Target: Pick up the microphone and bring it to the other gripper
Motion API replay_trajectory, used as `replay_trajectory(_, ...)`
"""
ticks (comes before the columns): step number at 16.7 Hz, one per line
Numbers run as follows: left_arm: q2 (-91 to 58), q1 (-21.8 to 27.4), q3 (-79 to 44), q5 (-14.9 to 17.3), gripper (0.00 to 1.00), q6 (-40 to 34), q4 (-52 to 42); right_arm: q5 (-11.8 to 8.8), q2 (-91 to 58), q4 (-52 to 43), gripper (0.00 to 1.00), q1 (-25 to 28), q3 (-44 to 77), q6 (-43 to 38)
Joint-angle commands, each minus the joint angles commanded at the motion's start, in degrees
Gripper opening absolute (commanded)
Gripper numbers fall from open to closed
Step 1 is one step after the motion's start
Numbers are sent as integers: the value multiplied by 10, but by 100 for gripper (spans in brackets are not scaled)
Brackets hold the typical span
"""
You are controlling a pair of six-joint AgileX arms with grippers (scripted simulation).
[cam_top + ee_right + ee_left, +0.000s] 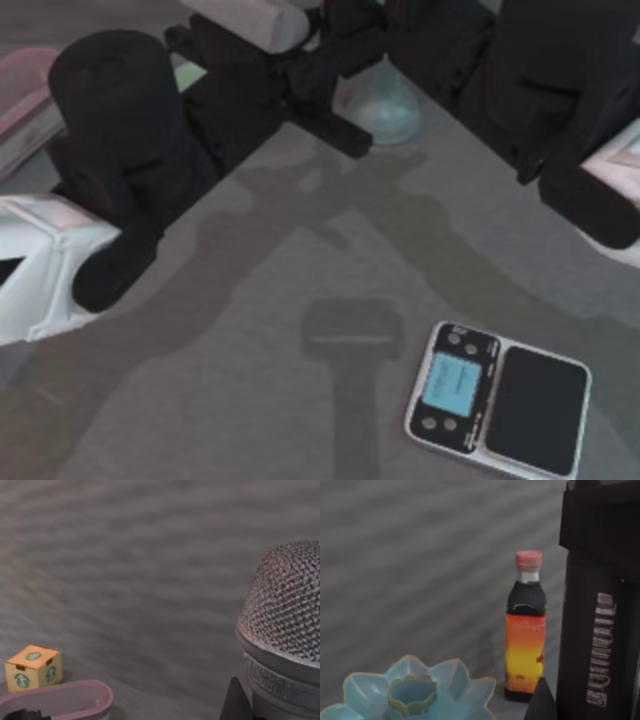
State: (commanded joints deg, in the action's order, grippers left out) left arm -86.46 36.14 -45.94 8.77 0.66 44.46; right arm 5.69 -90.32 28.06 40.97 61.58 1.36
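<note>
The microphone [285, 630] looms close to the right tool, probably clamped in it; both arms crowd the worktop's [250, 400] twelve o'clock edge.

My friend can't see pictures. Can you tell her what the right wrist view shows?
A silver mesh microphone head fills one side, very close up. Farther off on the grey table sit a small orange box and the rim of a pink tub.

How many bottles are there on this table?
1. A dark sauce bottle with a pink cap and orange label shows only in the left wrist view, standing behind a blue flower-shaped dish. The arms cover much of the top view, so others may be hidden.
</note>
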Motion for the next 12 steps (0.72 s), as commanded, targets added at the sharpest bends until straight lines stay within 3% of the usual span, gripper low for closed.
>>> replay_trajectory(7, 0, 0, 0, 0, 98, 0, 0, 0, 0, 0, 0, 0, 0, 0)
replay_trajectory(12, 0, 0, 0, 0, 100, 0, 0, 0, 0, 0, 0, 0, 0, 0)
